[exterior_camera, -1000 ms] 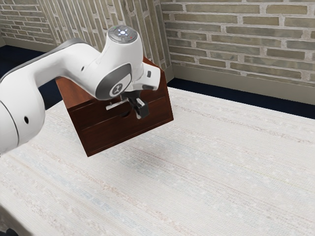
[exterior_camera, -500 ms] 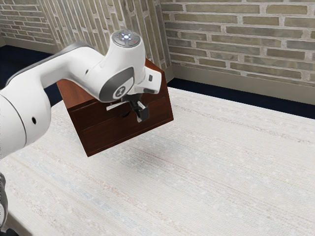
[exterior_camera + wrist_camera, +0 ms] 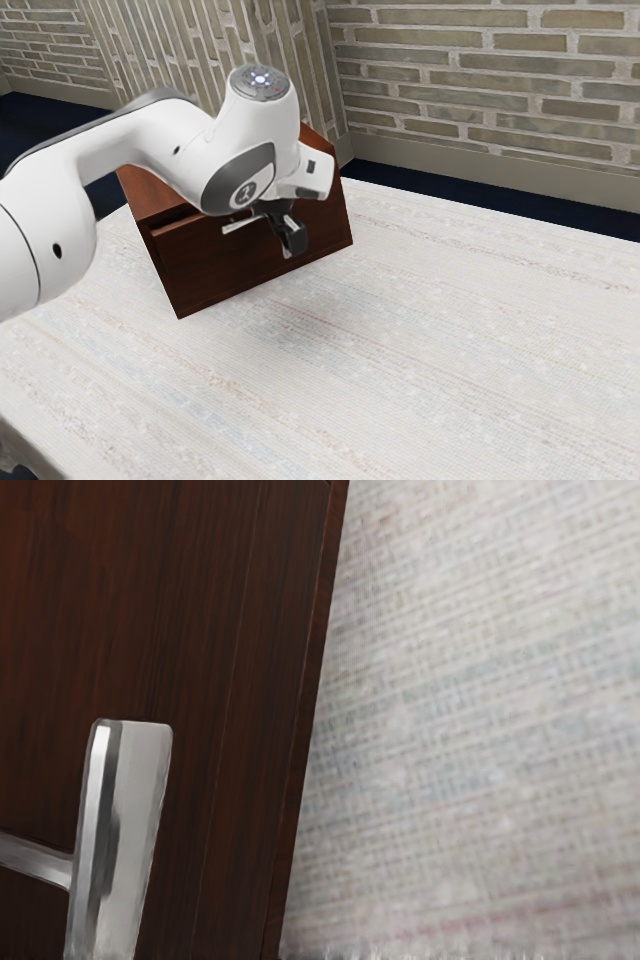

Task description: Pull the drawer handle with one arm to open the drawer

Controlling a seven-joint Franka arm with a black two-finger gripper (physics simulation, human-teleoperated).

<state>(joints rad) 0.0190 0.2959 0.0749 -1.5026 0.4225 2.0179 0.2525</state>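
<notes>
A dark wooden cabinet (image 3: 215,290) sits on a pale, cloth-like table (image 3: 450,330), turned at an angle, with a brick wall (image 3: 480,70) behind it. A white arm (image 3: 140,150) crosses in front of the cabinet's upper half. Its black gripper (image 3: 290,238) points down against the cabinet's front face, right at one end of a silver bar handle (image 3: 240,224). The handle is fixed to the top drawer (image 3: 195,250). This drawer stands slightly forward of the cabinet's face, with a thin lighter edge showing along its top. How wide the gripper is set, and whether it has hold of the handle, cannot be told.

From the camera on the hand, the handle (image 3: 115,840) appears close up as a flat metal bar on a thin post, set against the cabinet's (image 3: 180,630) dark wood grain. The table (image 3: 480,730) lies beyond the cabinet's edge.
</notes>
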